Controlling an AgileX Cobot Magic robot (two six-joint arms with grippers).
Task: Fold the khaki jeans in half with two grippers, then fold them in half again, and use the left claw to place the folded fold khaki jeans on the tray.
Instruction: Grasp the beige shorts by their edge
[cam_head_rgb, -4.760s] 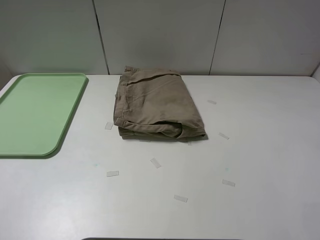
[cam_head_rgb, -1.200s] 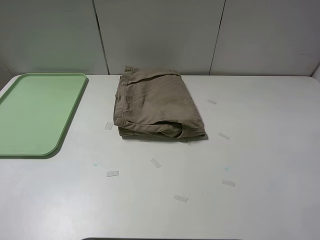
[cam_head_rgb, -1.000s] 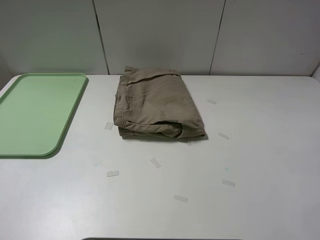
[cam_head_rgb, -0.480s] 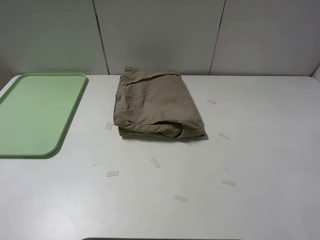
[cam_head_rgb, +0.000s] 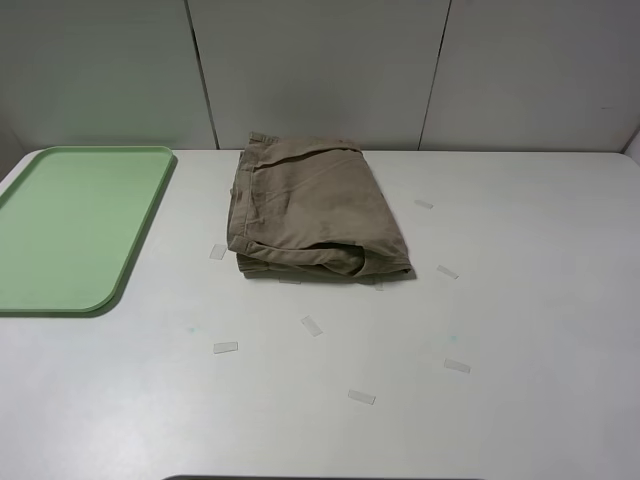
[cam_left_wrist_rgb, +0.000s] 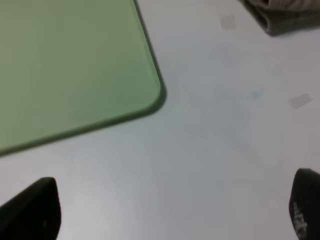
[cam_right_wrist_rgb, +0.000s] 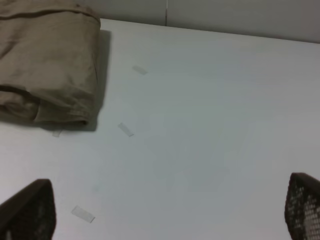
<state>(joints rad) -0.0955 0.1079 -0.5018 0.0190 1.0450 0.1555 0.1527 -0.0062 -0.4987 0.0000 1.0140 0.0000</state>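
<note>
The khaki jeans lie folded in a thick bundle on the white table at the back middle. They also show in the left wrist view and the right wrist view. The pale green tray lies empty at the left, also seen in the left wrist view. Neither arm shows in the exterior high view. My left gripper is open and empty above bare table near the tray's corner. My right gripper is open and empty above bare table, to the right of the jeans.
Several small strips of clear tape lie on the white table in front of and beside the jeans. A grey panelled wall stands behind the table's back edge.
</note>
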